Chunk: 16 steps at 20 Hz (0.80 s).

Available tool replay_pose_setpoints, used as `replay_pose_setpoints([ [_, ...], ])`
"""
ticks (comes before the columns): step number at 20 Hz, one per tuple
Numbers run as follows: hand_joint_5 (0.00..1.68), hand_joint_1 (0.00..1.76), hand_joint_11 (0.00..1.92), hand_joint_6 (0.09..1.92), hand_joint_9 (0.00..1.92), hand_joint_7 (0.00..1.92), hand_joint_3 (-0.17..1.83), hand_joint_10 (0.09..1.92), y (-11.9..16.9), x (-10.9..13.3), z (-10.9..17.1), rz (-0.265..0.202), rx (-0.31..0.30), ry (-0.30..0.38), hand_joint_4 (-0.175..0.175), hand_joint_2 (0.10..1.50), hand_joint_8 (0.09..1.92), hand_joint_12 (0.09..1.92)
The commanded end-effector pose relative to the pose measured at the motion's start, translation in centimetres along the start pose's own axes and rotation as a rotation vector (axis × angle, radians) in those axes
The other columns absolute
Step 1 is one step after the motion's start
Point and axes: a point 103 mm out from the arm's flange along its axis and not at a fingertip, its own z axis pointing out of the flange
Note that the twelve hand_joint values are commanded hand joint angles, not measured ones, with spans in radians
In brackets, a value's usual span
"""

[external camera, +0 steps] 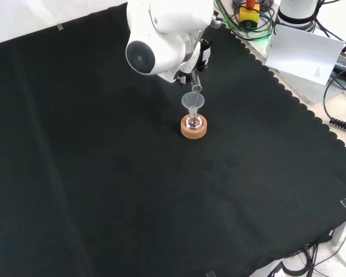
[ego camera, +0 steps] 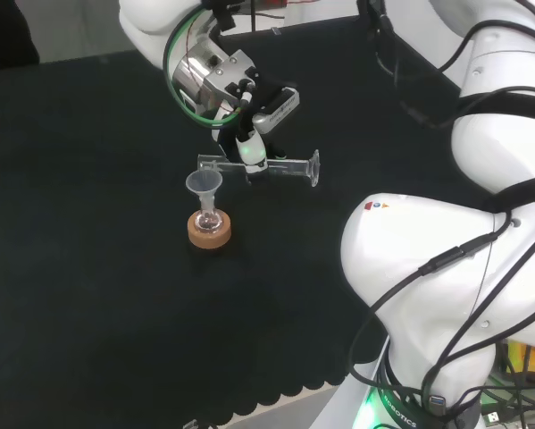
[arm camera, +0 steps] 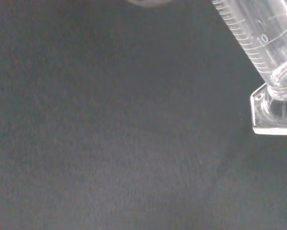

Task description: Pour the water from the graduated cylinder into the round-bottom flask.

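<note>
The hand (ego camera: 249, 147) is shut on a clear graduated cylinder (ego camera: 280, 166), which lies about level in the head view, its mouth at the left and its foot (ego camera: 314, 168) at the right. The mouth sits just above a clear funnel (ego camera: 204, 185) set in the neck of a small round-bottom flask (ego camera: 209, 217). The flask rests in a cork ring (ego camera: 209, 231). From the front, the funnel (external camera: 192, 102), flask (external camera: 193, 122) and cork ring (external camera: 194, 130) stand just below the arm's white link (external camera: 161, 34). Close up in the wrist view, the cylinder's scale (arm camera: 258, 38) and foot (arm camera: 273, 112) show.
Black cloth (ego camera: 88, 268) covers the bench. The arm's own big white links (ego camera: 428, 259) stand at the right of the head view. In the front view a white sheet (external camera: 305, 55) and cables lie beyond the cloth's scalloped edge at the upper right.
</note>
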Motion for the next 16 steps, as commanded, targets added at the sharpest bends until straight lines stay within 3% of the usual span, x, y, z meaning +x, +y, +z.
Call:
replay_pose_setpoints([
  [1,0.95,1.26,1.08,1.03,1.4,0.98,0.0,0.09,-0.6,-1.0,0.1,-0.036,-0.166,0.034,-0.175,1.12,1.03,0.85],
  [7,0.94,1.26,1.08,1.04,1.4,0.98,0.0,0.09,-0.5,-2.5,0.9,-0.066,-0.231,0.109,-0.175,1.12,1.03,0.85],
  [16,0.94,1.26,1.08,1.05,1.39,0.97,0.0,0.09,0.0,-4.7,2.7,-0.112,-0.46,0.237,-0.175,1.13,1.04,0.85],
])
